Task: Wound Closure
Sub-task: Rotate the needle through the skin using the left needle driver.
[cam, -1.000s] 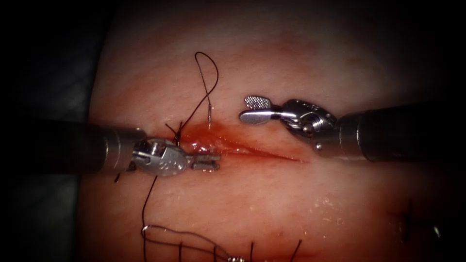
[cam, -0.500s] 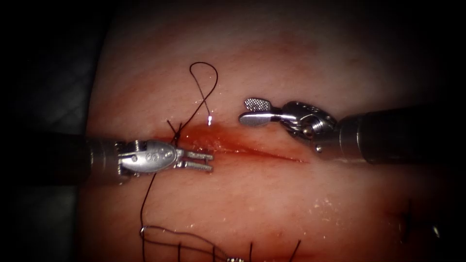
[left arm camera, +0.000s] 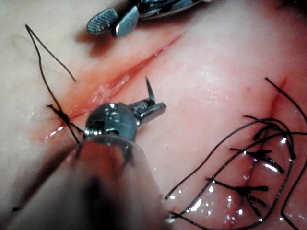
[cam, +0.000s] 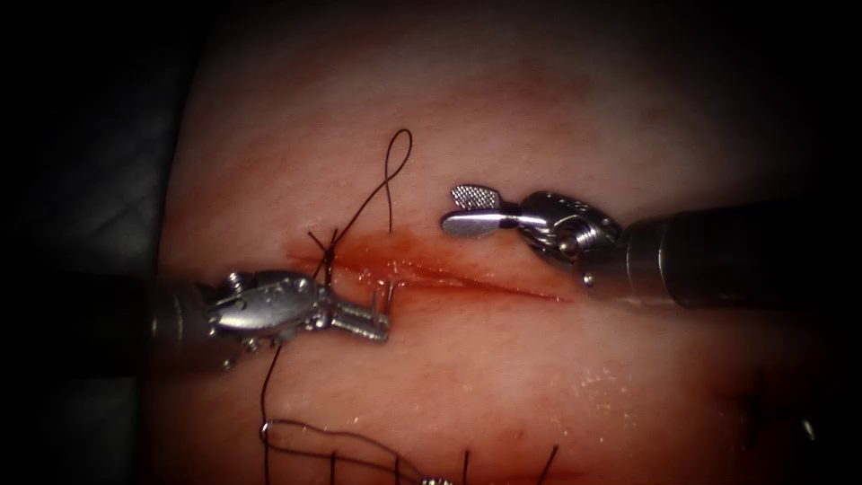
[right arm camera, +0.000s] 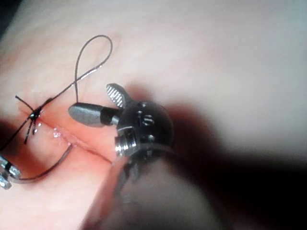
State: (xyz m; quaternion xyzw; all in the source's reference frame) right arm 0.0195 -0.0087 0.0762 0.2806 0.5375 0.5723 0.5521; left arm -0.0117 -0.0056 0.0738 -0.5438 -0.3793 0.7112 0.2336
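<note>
1. Endoscope: the needle (cam: pixel 384 292) is gripped by the left tool (cam: pixel 375 321), jaws shut, at the cut's (cam: pixel 467 280) left end, tip up. The right tool (cam: pixel 467 208) is held open, empty.
2. Left wrist: the needle tip (left arm camera: pixel 149 88) is raised off the tissue (left arm camera: pixel 211 86).
3. Right wrist: the needle's curve (right arm camera: pixel 50 167) runs from the left jaws to the cut, thread (right arm camera: pixel 91 57) looped beyond.

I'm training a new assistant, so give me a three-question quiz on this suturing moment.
1. True or false: the right gripper is shut on the needle.
2. What does the left gripper hold? A) thread B) the needle C) tissue D) nothing
3. Fill in: the tied knot sits at the ___ end of the cut, by the endoscope view.

Key:
1. False. It is open, above the cut, and holds nothing.
2. B. The needle's point stands at the cut's edge. Whether it is in the tissue cannot be told.
3. left
</note>
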